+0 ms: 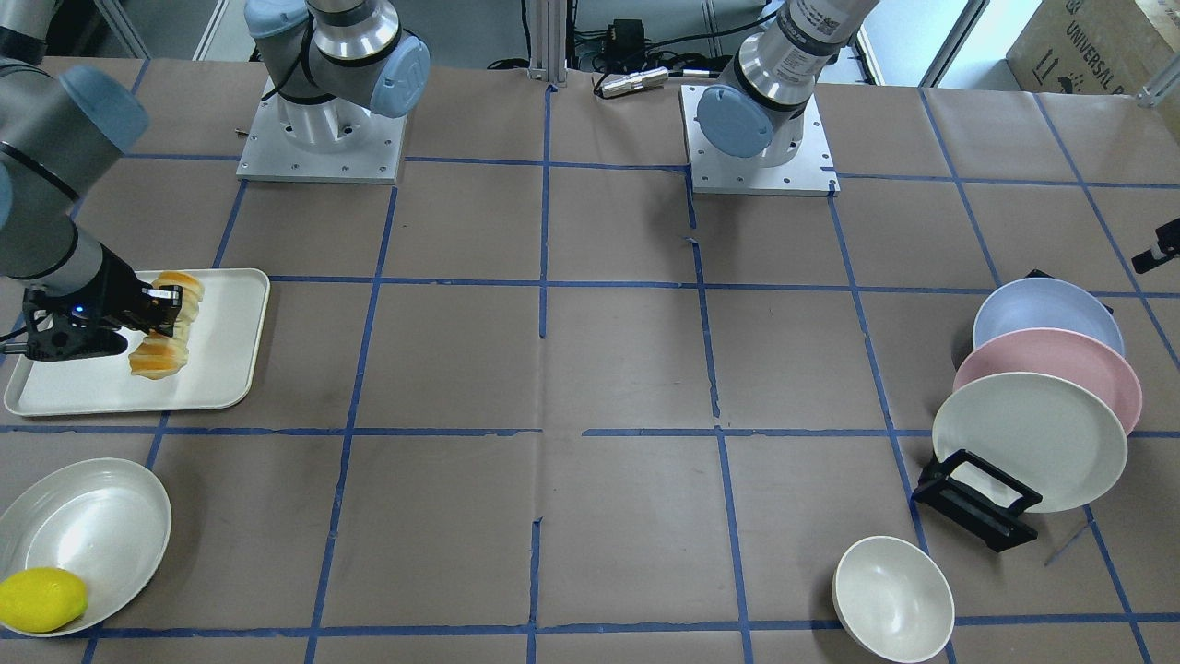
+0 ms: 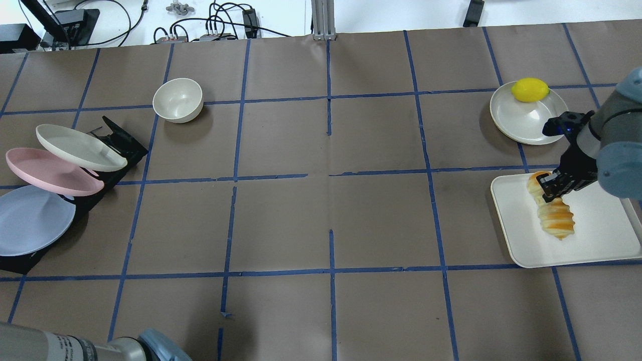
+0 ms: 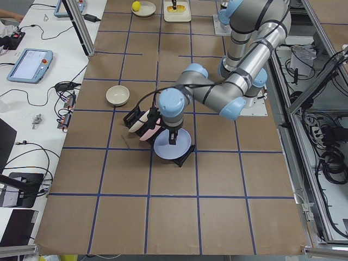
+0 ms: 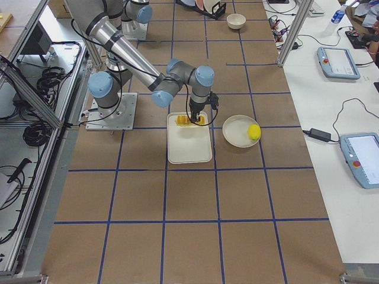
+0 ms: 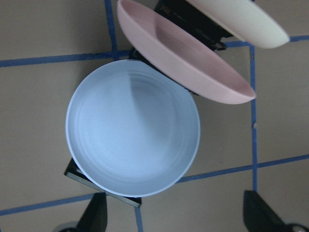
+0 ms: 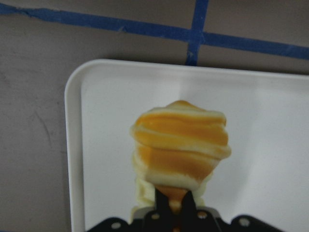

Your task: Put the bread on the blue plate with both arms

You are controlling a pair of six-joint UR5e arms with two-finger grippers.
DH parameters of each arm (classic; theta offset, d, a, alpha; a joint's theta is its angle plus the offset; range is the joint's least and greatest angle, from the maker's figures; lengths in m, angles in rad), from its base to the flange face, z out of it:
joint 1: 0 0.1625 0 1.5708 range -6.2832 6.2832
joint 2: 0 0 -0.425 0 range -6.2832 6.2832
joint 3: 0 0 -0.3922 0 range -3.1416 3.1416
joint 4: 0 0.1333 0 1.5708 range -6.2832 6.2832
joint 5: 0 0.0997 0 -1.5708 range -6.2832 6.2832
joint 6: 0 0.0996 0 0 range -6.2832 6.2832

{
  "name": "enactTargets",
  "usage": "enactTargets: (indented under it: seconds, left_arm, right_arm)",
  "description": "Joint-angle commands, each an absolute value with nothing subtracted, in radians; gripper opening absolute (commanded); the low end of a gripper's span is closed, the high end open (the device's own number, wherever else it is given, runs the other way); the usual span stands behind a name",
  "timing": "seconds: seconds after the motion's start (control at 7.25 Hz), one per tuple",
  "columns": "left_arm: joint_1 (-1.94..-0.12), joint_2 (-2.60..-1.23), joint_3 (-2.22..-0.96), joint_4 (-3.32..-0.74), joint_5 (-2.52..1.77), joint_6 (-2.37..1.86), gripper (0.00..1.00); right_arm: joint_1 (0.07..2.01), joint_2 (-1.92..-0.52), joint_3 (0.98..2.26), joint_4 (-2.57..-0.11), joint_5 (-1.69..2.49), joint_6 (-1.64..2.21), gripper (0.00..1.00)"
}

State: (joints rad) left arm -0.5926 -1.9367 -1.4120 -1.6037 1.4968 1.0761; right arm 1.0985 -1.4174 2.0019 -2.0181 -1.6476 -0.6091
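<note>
The bread (image 1: 157,360) is a ridged golden-orange loaf held just above a white tray (image 1: 221,369) at the robot's right end of the table. My right gripper (image 1: 166,309) is shut on the bread near its middle. This also shows in the overhead view (image 2: 549,188) and the right wrist view (image 6: 176,208). The blue plate (image 1: 1042,309) leans in a black rack (image 1: 977,503) at the robot's left end. My left gripper (image 5: 177,212) hangs above the blue plate (image 5: 133,140), open and empty, its fingertips (image 5: 96,212) wide apart.
A pink plate (image 1: 1051,360) and a cream plate (image 1: 1023,438) lean in the same rack in front of the blue one. A white bowl (image 1: 892,599) stands near the rack. A yellow lemon (image 1: 41,599) rests on a white dish (image 1: 101,526) beside the tray.
</note>
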Motion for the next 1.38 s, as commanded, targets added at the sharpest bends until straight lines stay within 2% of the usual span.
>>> enactTargets:
  seconds: [0.0,0.28,0.55,0.69,0.83,1.1,1.24]
  left_arm:
    - [-0.577,-2.183,-1.223,-1.618,1.491,1.123,1.00]
    - [-0.612,-2.238,-1.250,-1.638,1.493,1.120,0.99]
    - [-0.643,-2.238,-1.308,-1.628,1.496,1.123,0.98]
    - [-0.641,-2.241,-1.321,-1.628,1.502,1.155,0.89]
    - [-0.641,-2.241,-1.313,-1.628,1.505,1.175,0.66]
    - [-0.638,-2.244,-1.318,-1.628,1.506,1.180,0.32]
    - [-0.637,-2.246,-1.307,-1.628,1.506,1.180,0.21]
  right_arm:
    - [1.140,-1.454,1.800,-1.741,-1.649,-0.524,0.08]
    - [1.285,-1.466,1.644,-1.542,-1.645,-0.331,0.08]
    - [1.390,-1.503,1.583,-1.470,-1.643,-0.255,0.08]
    - [1.393,-1.515,1.582,-1.470,-1.625,-0.255,0.08]
    - [1.393,-1.513,1.572,-1.471,-1.590,-0.230,0.08]
    - [1.393,-1.506,1.565,-1.474,-1.582,-0.213,0.08]
    - [1.393,-1.506,1.560,-1.474,-1.588,-0.212,0.08]
